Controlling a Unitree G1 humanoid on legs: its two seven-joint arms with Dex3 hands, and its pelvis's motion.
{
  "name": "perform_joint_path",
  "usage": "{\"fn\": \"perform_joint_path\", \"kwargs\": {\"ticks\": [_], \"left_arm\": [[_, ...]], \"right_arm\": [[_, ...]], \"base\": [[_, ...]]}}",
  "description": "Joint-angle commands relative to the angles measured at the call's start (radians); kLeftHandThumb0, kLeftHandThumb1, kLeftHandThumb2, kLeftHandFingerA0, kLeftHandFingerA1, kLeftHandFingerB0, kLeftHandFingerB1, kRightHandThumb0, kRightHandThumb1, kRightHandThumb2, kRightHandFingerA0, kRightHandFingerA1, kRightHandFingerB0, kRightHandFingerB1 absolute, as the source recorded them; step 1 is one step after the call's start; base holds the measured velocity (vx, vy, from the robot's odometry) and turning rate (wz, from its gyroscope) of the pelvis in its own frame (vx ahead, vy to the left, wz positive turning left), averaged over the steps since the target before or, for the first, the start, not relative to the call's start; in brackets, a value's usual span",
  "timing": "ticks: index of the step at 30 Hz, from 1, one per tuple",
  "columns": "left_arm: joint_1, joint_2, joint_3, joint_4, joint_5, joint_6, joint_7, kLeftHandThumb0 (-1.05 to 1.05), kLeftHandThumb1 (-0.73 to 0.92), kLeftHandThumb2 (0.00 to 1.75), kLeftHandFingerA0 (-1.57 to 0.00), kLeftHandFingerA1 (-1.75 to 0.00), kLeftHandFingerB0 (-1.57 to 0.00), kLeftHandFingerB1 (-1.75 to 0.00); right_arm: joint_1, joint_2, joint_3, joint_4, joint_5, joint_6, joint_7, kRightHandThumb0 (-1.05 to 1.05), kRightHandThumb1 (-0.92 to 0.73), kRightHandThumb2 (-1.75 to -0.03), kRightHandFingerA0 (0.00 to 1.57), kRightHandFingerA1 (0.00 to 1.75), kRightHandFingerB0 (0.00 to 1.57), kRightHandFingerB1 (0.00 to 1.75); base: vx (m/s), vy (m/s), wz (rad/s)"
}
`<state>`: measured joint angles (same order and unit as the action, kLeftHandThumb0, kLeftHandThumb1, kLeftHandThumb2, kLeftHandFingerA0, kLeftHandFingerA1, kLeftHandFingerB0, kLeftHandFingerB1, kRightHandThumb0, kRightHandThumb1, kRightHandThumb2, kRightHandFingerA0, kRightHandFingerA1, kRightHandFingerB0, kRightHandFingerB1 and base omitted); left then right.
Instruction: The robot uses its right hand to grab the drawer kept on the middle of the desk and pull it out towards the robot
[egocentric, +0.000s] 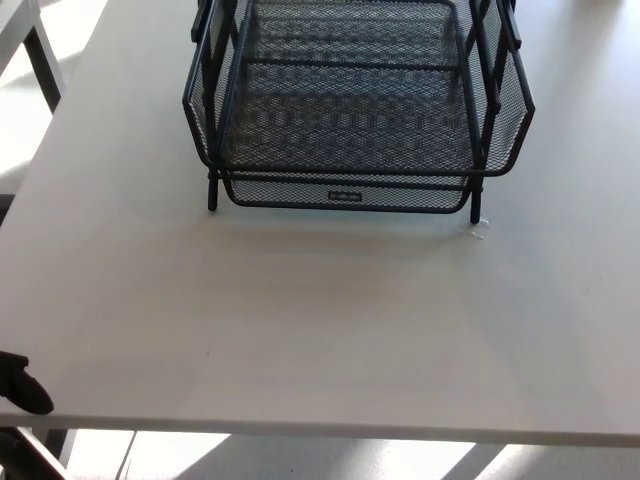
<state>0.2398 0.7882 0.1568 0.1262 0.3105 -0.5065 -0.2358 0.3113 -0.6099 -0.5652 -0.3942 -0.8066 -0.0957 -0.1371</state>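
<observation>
Drawer: the black mesh drawer (350, 110) sat at the far middle of the white desk (300, 320) (small label on its front lip).
Left hand: a dark tip (22, 385) showed at the desk's near-left corner, well apart from the drawer; its fingers could not be told.
Right hand: out of frame.

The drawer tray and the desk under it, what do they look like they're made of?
The drawer tray looks like black wire mesh on a thin metal rod frame, matte, probably painted or powder-coated steel; the light desk shows through the holes in its weave. The desk is a smooth white slab with a soft sheen, likely laminate or painted board; its core can't be told.
</observation>
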Motion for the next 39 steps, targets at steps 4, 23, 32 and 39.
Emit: {"fn": "perform_joint_path", "kwargs": {"ticks": [4,23,32,39], "left_arm": [[0.008,0.013,0.018,0.012,0.025,-0.028,0.021,-0.30,0.56,0.56,-0.80,-0.86,-0.79,-0.56],[0.014,0.008,0.015,0.016,0.024,-0.019,0.019,-0.30,0.57,0.57,-0.78,-0.84,-0.79,-0.56],[0.018,-0.003,0.011,0.014,0.026,-0.016,0.026,-0.30,0.57,0.57,-0.80,-0.85,-0.80,-0.54],[0.017,-0.004,0.010,0.011,0.021,-0.015,0.027,-0.29,0.56,0.57,-0.80,-0.87,-0.80,-0.56]], "right_arm": [[0.057,0.027,-0.057,0.338,0.071,-0.045,-0.158,-0.76,-0.59,-0.58,0.00,0.44,0.07,0.38],[-0.112,0.033,0.195,1.089,0.068,-0.028,-0.222,-0.71,-0.47,-0.82,0.02,0.46,0.10,0.41],[-0.165,0.068,0.303,1.233,0.097,-0.016,-0.224,-0.75,-0.48,-0.84,0.02,0.52,0.09,0.44],[-0.187,0.076,0.318,1.293,0.233,-0.084,-0.151,-0.70,-0.58,-0.58,0.14,0.56,0.17,0.34]], "base": [[0.00,0.000,0.00],[0.00,0.000,0.00],[0.00,0.000,0.00],[0.00,0.000,0.00]]}}
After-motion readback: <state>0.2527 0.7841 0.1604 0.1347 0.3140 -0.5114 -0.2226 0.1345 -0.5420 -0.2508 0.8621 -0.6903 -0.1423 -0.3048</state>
